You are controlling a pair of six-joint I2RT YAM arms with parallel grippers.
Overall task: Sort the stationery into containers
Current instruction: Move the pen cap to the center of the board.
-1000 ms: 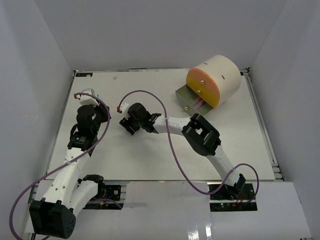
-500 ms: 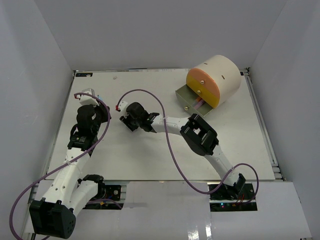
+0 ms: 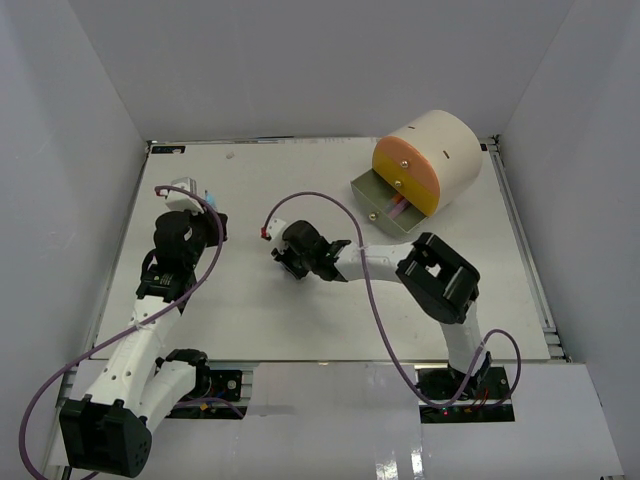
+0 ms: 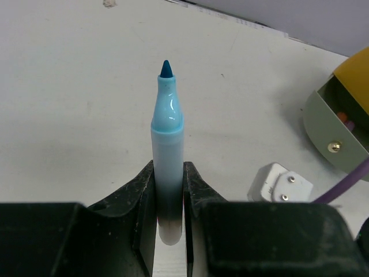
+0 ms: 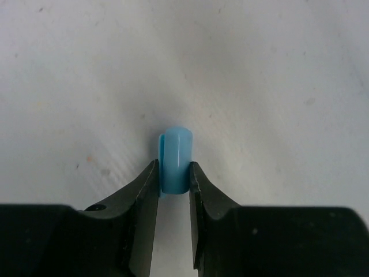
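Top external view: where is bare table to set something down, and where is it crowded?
Bare: the far strip of the table between the left arm and the cream cylinder; the near middle between both arms; the near right corner beyond the right arm. Crowded: around the open grey-olive drawer and along the right arm.
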